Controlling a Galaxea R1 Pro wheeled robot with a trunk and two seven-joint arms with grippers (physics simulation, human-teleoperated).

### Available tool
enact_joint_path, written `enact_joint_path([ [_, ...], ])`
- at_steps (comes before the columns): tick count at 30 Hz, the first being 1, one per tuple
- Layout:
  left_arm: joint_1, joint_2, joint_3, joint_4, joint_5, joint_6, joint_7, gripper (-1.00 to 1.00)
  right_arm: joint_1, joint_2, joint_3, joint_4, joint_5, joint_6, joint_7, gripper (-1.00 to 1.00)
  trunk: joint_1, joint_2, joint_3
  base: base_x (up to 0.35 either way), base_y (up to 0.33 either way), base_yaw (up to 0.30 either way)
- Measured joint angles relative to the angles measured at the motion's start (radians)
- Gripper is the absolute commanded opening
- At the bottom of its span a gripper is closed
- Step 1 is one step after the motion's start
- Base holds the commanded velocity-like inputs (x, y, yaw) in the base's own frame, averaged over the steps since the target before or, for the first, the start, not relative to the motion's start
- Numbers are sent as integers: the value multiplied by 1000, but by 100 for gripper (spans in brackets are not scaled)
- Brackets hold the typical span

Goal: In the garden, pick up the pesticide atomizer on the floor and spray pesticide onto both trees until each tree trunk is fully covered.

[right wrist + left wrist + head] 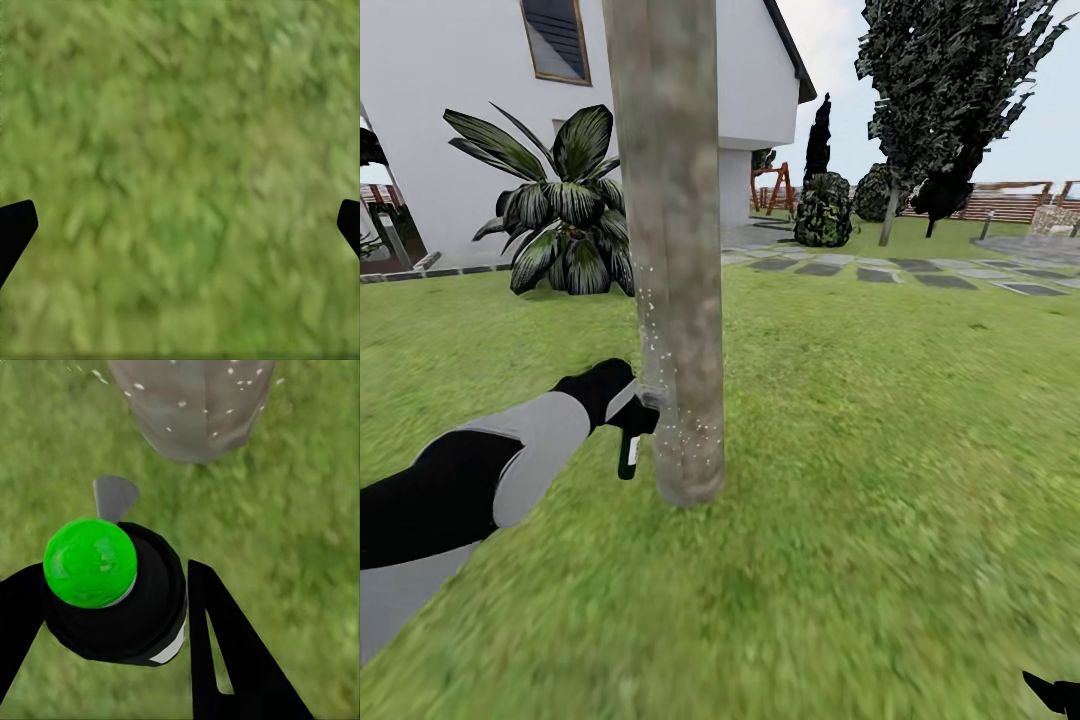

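Just ahead of our left gripper [112,622], clamped on one atomizer [112,592], stands one speckled tree trunk [670,250]. Our right gripper [180,225] hangs spread over lawn [880,480].

Bright, even daylight with barely any shadows; the lawn [880,480] renders soft and smeared in wrist views

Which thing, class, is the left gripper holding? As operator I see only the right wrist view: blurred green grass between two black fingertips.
Observer: The left gripper is shut on a black pesticide atomizer with a round green cap.
Operator: Where does it point?
Observer: Its grey nozzle faces the mottled grey-brown tree trunk, close by.
Operator: Any spray showing?
Observer: White specks dot the trunk's lower part.
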Motion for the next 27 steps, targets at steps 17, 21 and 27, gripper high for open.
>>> enact_joint_path([
  [17, 32, -4, 1, 1, 5, -37, 0, -100, 0, 0, 0, 0, 0, 1, -1, 100, 0, 0, 0, -39, -135, 127],
  [21, 32, -4, 2, 0, 7, -38, -1, -100, 0, 0, 0, 0, 0, 0, -1, 100, 0, 0, 0, -38, -312, 18],
  [27, 32, -4, 2, 0, 7, -38, -1, -100, 0, 3, 0, 0, 0, 0, -1, 100, 0, 0, 0, -1, -322, 237],
])
